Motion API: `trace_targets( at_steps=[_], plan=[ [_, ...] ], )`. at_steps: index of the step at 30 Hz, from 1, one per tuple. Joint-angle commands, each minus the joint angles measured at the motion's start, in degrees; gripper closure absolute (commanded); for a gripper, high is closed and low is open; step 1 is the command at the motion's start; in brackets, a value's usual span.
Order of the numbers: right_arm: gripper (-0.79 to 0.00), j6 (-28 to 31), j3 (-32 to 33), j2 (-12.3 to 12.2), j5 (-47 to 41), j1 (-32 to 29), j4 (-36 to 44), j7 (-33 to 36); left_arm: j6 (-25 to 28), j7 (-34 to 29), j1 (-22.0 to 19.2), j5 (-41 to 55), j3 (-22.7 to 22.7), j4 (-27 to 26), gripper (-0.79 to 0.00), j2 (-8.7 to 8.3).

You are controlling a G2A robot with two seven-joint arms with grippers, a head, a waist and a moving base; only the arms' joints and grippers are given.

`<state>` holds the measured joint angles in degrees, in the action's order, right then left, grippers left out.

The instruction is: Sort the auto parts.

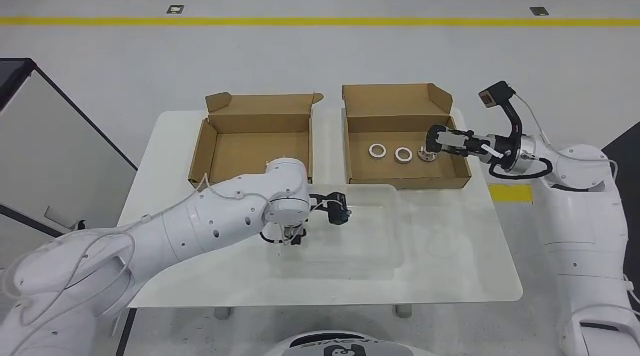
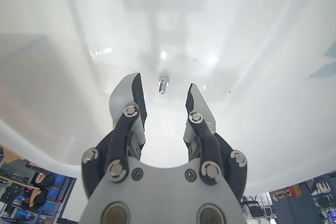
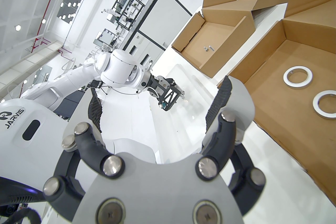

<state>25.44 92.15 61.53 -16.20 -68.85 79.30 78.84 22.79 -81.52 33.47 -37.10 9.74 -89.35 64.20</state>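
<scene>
A small silver bolt (image 2: 163, 84) lies on the clear white tray (image 2: 236, 25), just past the fingertips of my left gripper (image 2: 164, 89), which is open and points down at it. In the top view that gripper (image 1: 291, 235) hangs over the tray (image 1: 372, 244) at the table's middle. My right gripper (image 3: 157, 104) is open and holds nothing; it hovers at the right box's (image 1: 440, 116) right side (image 1: 433, 144). Two silver rings (image 1: 379, 151) (image 1: 404, 154) lie in that box. Two bolts (image 3: 208, 48) lie in the left box (image 3: 199, 33).
Both cardboard boxes stand open side by side at the table's far edge, flaps raised, the left one (image 1: 255, 141) beside my left arm. The tray's raised rim runs across the middle of the white table (image 1: 470, 256).
</scene>
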Motion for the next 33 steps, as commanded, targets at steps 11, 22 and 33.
trace_targets(
  at_steps=[11, 22, 33],
  plan=[
    [-0.785, 0.0, 0.0, 0.0, 0.0, 0.0, 0.0, 0.0, 0.3, 0.3, -0.1, 0.4, 0.0, 1.2, -0.372, -0.42],
    [-0.785, 0.0, 0.0, 0.0, 0.0, 0.0, 0.0, 0.0, 1.3, 1.3, 0.0, 0.6, 0.0, 3.5, -0.342, 0.22],
    [-0.785, 0.0, 0.0, 0.0, 0.0, 0.0, 0.0, 0.0, 1.6, 1.6, 0.2, 0.7, 0.0, 5.2, 0.0, 0.94]
  ],
)
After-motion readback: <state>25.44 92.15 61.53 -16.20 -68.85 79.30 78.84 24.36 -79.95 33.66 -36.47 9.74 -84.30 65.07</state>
